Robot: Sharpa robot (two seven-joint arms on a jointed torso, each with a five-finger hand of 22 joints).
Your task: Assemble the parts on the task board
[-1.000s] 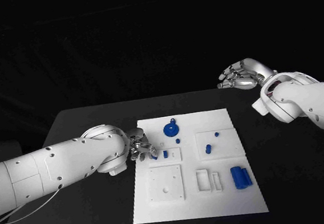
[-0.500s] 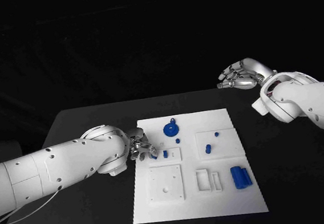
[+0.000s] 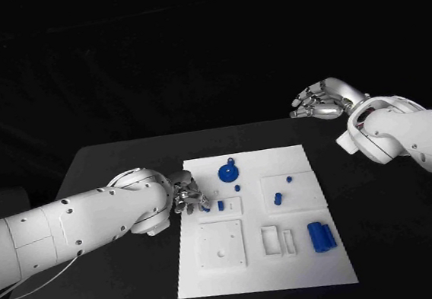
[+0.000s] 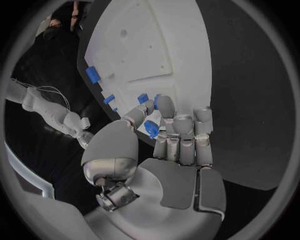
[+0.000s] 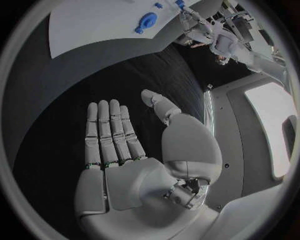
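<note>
The white task board point(image 3: 263, 269) lies in the middle of the black table. My left hand point(image 3: 187, 195) hovers at the board's left edge and pinches a small blue part point(image 4: 150, 129) between thumb and a finger, close to a raised white block with a blue piece point(image 3: 220, 206) in it. On the board also sit a round blue disc part point(image 3: 227, 171), a blue peg point(image 3: 286, 181), a blue oval piece point(image 3: 276, 200) and a larger blue block point(image 3: 319, 235). My right hand point(image 3: 319, 100) is raised beyond the table's far right corner, fingers straight, holding nothing.
Raised white fixtures stand on the board: a square plate point(image 3: 223, 245) with holes and a slotted frame point(image 3: 278, 240). Bare black table point(image 3: 115, 212) surrounds the board on all sides. The board point(image 4: 156, 45) lies flat past my left hand's fingers.
</note>
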